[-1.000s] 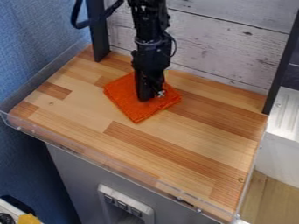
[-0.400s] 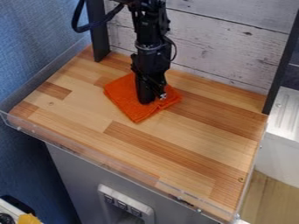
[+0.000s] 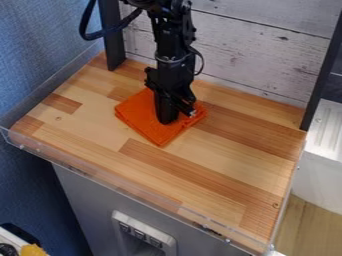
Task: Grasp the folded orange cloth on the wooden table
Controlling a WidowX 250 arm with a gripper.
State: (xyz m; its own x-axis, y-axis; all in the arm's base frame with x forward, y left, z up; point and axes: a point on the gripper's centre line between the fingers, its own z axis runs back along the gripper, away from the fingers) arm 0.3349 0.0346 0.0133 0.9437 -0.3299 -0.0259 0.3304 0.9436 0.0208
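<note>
The black gripper hangs down from the top edge, its lower end pressed against or resting on an orange cloth. The cloth lies flat, roughly diamond-shaped and seemingly folded, on the back part of the wooden table, left of the middle. Its front corner points toward the front of the table, and the gripper and arm hide the cloth's middle and part of its back edge.
Around the wooden table runs a clear plastic rim at the left and front. Two dark posts stand by the whitewashed plank wall. A white unit stands off to the right.
The gripper has moved a little toward the front of the table. In the latest stretch the cloth has shifted slightly the same way, its front corner now lower and further right.
</note>
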